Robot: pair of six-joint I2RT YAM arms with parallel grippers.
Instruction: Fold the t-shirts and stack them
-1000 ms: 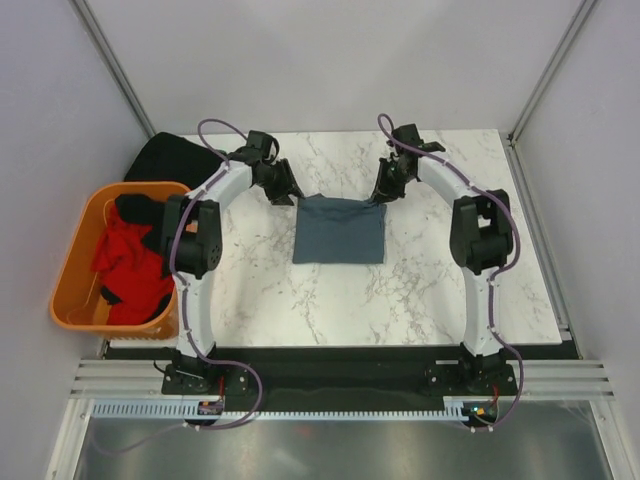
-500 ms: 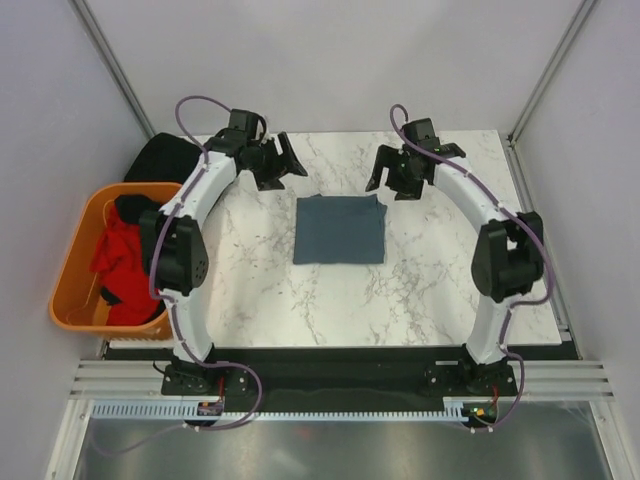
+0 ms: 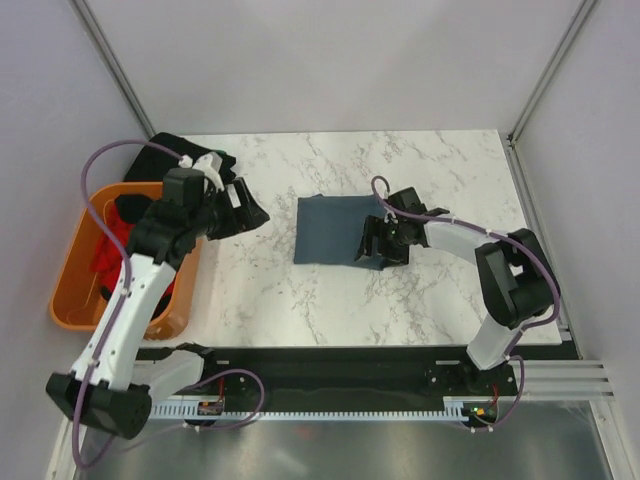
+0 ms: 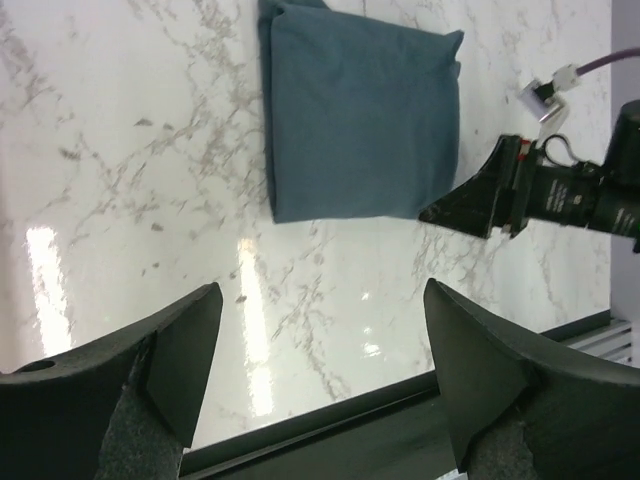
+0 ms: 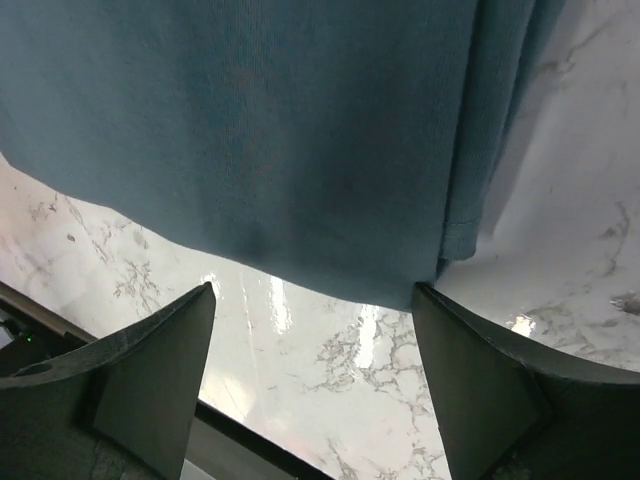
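Observation:
A slate blue-grey t-shirt (image 3: 335, 230) (image 4: 360, 120) (image 5: 280, 130) lies folded into a flat rectangle in the middle of the table. My right gripper (image 3: 375, 245) (image 5: 312, 290) hovers low at its near right corner, open, with the cloth's hem just ahead of the fingertips and nothing between them. The left gripper (image 3: 250, 213) (image 4: 320, 292) stands open and empty over bare marble left of the shirt. A red t-shirt (image 3: 105, 255) and black cloth (image 3: 130, 212) lie in the basket. Another black t-shirt (image 3: 168, 150) lies at the table's back left corner.
The orange plastic basket (image 3: 70, 290) stands off the table's left side, under the left arm. A black strip (image 3: 330, 357) runs along the table's near edge. Grey walls close in the back and both sides.
Both grippers have opened and left the shirt's far edge. The left arm swung back toward the basket; the right gripper came down to the shirt's near right corner.

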